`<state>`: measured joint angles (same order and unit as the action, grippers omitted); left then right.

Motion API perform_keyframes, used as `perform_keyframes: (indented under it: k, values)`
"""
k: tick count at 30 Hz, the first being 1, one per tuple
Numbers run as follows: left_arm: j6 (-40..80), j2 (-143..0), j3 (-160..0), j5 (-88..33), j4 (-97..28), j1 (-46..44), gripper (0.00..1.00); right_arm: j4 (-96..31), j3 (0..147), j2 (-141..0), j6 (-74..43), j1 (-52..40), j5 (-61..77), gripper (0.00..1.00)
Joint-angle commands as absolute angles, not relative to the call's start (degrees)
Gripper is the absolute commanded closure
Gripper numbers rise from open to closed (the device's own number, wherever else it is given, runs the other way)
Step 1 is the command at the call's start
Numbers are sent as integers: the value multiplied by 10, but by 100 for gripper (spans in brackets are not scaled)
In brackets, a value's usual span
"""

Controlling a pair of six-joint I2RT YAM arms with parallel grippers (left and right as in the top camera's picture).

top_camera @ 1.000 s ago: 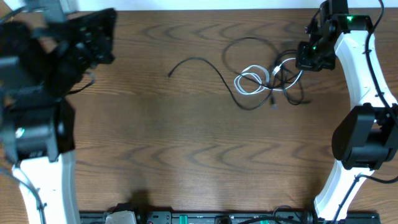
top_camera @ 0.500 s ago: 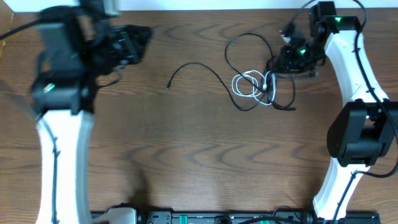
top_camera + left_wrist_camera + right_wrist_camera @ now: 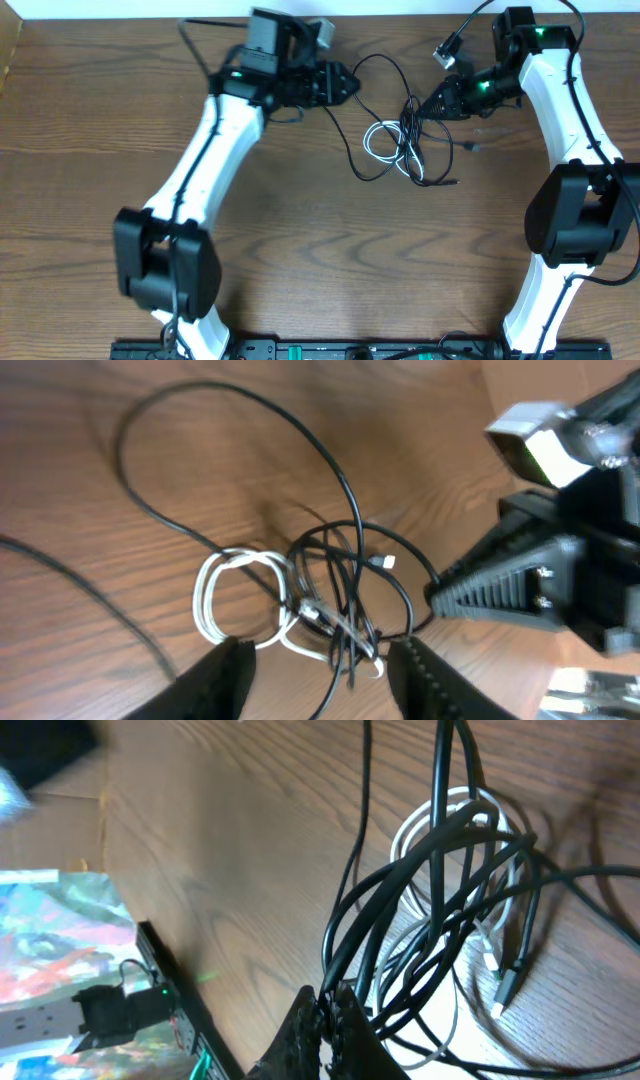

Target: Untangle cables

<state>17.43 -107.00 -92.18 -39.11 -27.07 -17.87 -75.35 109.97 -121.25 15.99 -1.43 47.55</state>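
Your left arm has swung in from the far upper left of the frame to the upper middle. Its left pincer (image 3: pixel 348 82) now sits just beside the cables (image 3: pixel 405 140). A moment ago that pincer was shut. Now its two fingers (image 3: pixel 228 678) stand apart with nothing held between them, and the knot lies right in front of them in the left wrist view. The right pincer (image 3: pixel 432 103), in the upper right of the frame, is shut tight on a bunch of black strands (image 3: pixel 400 910). Those strands pull up from the pile like tent ropes. The whole pile has slid left across the surface (image 3: pixel 300 230) since a second ago. The long black tail that lay out on its own now runs up under the left arm. The white cable (image 3: pixel 383 140) is curled in small loops in the middle of the knot, with black loops over and through it. It looks like one side is held firm and the other pincer is ready to grab. The knot is not undone yet. Your next pick will likely need just one loose strand, not the whole bunch, or the pull may make the knot tighter.
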Motion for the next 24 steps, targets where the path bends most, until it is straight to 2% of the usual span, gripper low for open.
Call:
perform_keyframes:
  k: [1, 8, 24]
  values:
    - [206, -1099, -921, -399, -235, -210, 46, -755, 1099, -1214, 189, -8, 521, 99]
    - [240, -1145, -921, -396, -183, -248, 42, -755, 1099, -1214, 182, -7, 502, 99]
    - [258, -1199, -921, -346, -175, -305, 43, -754, 1099, -1214, 176, -7, 493, 99]
